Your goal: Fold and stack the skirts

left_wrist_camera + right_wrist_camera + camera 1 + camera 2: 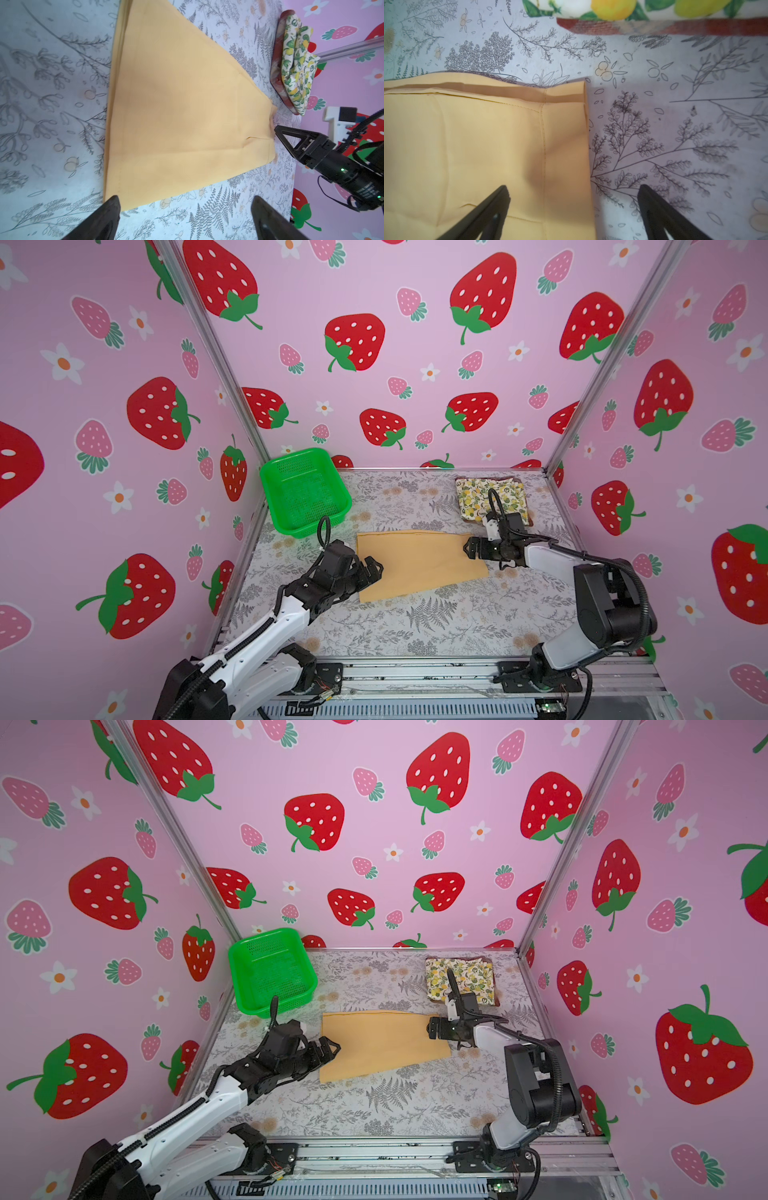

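Mustard skirt [419, 564] lies flat mid-table, left gripper [374, 568] at its left edge and right gripper [468, 548] at its right end, both wide open and empty, so a pinch catching only the top layer would likely fold it crooked, or a wide swing nudge the lemon skirt [471, 495] stacked far right.

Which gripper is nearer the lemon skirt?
Right. The right gripper is at the mustard skirt's right edge, just in front of the lemon skirt; the left gripper is at the mustard skirt's left edge, farther away.
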You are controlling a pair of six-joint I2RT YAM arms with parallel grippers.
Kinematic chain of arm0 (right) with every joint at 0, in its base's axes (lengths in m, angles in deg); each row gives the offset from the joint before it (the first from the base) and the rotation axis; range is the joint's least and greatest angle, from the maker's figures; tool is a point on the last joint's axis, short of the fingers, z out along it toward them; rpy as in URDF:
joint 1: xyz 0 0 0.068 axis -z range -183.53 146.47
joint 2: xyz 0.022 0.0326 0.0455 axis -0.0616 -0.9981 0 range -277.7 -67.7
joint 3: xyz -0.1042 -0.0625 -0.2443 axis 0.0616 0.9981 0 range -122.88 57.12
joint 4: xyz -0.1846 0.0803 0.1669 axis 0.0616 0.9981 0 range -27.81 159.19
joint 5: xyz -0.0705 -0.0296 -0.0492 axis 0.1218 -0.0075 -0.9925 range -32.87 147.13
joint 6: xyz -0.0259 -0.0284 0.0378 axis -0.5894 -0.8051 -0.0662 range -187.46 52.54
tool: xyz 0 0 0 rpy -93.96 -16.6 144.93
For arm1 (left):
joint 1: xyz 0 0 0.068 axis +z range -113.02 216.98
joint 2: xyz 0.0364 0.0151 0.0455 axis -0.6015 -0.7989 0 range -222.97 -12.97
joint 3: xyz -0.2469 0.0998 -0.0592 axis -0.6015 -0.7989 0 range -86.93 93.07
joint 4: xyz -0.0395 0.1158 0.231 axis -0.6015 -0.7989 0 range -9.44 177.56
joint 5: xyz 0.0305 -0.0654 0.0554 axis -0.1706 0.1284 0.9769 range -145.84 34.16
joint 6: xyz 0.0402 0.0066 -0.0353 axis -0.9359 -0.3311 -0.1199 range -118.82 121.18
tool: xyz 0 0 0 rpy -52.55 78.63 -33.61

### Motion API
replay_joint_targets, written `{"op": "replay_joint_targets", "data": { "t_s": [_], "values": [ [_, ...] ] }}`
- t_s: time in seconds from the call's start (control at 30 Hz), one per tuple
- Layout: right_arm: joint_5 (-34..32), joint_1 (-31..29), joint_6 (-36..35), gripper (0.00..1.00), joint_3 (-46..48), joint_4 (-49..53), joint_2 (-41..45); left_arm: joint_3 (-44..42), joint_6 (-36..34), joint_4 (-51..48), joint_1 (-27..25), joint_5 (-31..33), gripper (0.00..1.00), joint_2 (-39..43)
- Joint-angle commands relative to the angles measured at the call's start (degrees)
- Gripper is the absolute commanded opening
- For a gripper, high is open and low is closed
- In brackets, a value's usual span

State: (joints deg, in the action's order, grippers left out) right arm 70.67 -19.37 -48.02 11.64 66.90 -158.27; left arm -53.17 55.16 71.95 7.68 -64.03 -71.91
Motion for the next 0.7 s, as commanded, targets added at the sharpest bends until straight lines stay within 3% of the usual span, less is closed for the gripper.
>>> {"op": "replay_joint_targets", "data": {
  "t_s": [0.0,0.37,0.67],
  "values": [
    [2.52,0.98,-0.55,1.00,0.73,-0.54,1.96,3.24,-1.54,2.04,-0.76,-2.72,1.00,-5.77],
    [5.03,2.51,-0.46,1.00,2.50,-0.76,4.15,5.45,-1.17,10.79,-1.99,-5.79,1.00,-19.84],
    [7.19,3.71,-0.94,1.00,2.28,-0.71,2.57,1.88,-0.62,10.74,-1.95,-3.68,1.00,-23.33]
  ]
}}
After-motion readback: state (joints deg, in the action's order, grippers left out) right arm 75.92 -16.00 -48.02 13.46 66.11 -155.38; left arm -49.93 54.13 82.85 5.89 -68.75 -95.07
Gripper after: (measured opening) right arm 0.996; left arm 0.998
